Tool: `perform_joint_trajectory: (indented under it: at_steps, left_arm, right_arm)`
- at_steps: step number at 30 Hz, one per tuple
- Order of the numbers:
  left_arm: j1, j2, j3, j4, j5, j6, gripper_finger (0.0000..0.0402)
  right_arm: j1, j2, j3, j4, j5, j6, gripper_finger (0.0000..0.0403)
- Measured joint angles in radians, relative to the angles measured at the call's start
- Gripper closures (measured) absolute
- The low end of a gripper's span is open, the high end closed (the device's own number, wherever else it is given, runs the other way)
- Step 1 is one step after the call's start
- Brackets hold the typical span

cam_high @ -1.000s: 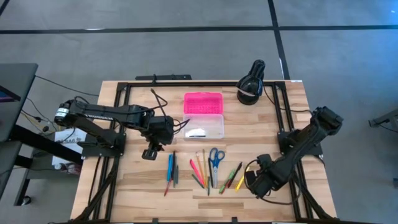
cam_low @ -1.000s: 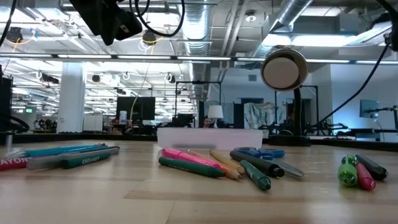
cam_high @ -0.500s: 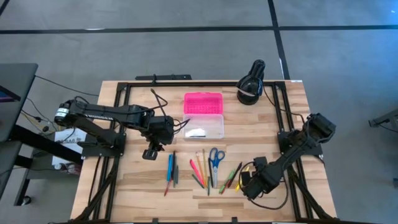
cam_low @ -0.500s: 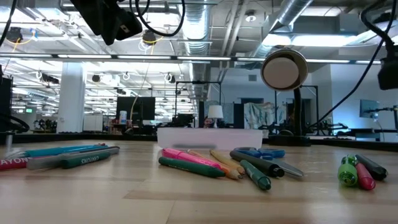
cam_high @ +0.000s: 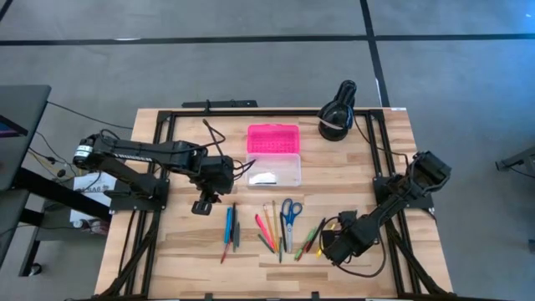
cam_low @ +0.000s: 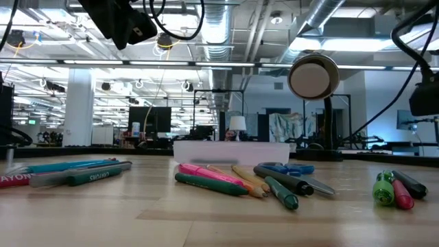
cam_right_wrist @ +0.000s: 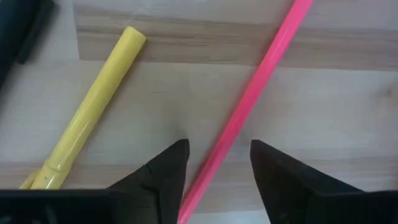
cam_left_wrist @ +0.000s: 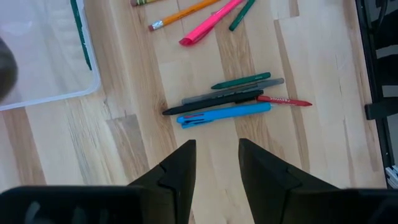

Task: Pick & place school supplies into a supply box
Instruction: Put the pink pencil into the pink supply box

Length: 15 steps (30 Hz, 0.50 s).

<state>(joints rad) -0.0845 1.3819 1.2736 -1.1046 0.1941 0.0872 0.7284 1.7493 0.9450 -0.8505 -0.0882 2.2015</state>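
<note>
The right gripper (cam_right_wrist: 214,165), fingers parted and empty, hovers low over a thin pink plastic pen (cam_right_wrist: 249,106) beside a yellow marker (cam_right_wrist: 93,112), well apart from the pink-lidded clear box (cam_high: 274,155). Light, stiff, likely slippery: pinch mid-shaft. The left gripper (cam_left_wrist: 214,162), open too, waits beside that box.

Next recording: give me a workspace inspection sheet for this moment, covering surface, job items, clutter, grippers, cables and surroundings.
Surface: light wooden table with a black frame.
Job's things: supply box open, pink lid folded back; pens, pencils and markers lie in loose groups in front of it, with blue-handled scissors among them.
Clutter: black round device on the table's far side.
Grippers: left gripper above the blue pen, jaws open, empty. Right gripper low over a pink pen beside a yellow marker, jaws open around the pen.
Cables: black cable looping off the left arm.
Surroundings: grey floor; large open room beyond in the low view.
</note>
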Motion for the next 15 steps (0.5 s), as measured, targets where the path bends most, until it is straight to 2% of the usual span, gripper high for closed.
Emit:
perform_joint_trajectory:
  at_steps: [6,15]
  left_arm:
    - [0.000,0.000,0.000,0.000,-0.028,0.000,0.0288]
    - [0.001,0.000,0.000,0.005,-0.052,0.007,0.0288]
  right_arm:
    - [0.005,0.001,-0.002,-0.004,0.005,-0.029,0.0225]
    - [0.005,0.004,-0.003,0.015,0.016,-0.076,0.0323]
